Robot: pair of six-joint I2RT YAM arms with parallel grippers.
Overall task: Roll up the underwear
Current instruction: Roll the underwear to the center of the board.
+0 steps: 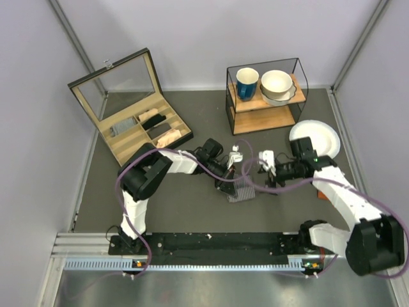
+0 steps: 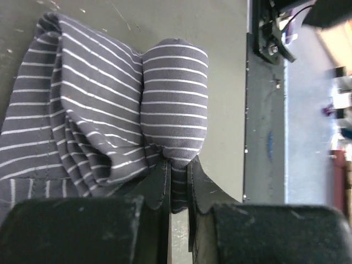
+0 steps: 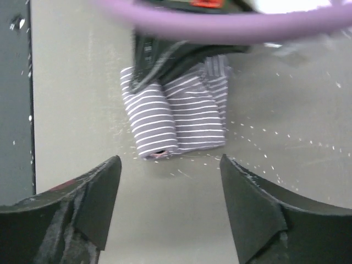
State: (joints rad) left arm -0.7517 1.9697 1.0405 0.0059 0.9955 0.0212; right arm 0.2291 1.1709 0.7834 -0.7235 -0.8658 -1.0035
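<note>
The underwear point(image 1: 239, 189) is grey cloth with thin white stripes, lying partly rolled on the dark table in the middle. In the left wrist view the underwear point(image 2: 126, 110) shows a tight roll beside looser folds. My left gripper point(image 2: 177, 181) is shut on the near end of that roll; it also shows in the top view point(image 1: 229, 181). My right gripper point(image 3: 170, 181) is open and empty, a short way from the underwear point(image 3: 176, 115), with bare table between its fingers. In the top view the right gripper point(image 1: 263, 171) sits just right of the cloth.
An open wooden box point(image 1: 137, 125) with fabric rolls stands at the back left. A wire shelf point(image 1: 263, 105) with a blue mug point(image 1: 246, 83) and bowls point(image 1: 277, 86) stands at the back. A white plate point(image 1: 314, 138) lies at the right. Purple cables hang near both arms.
</note>
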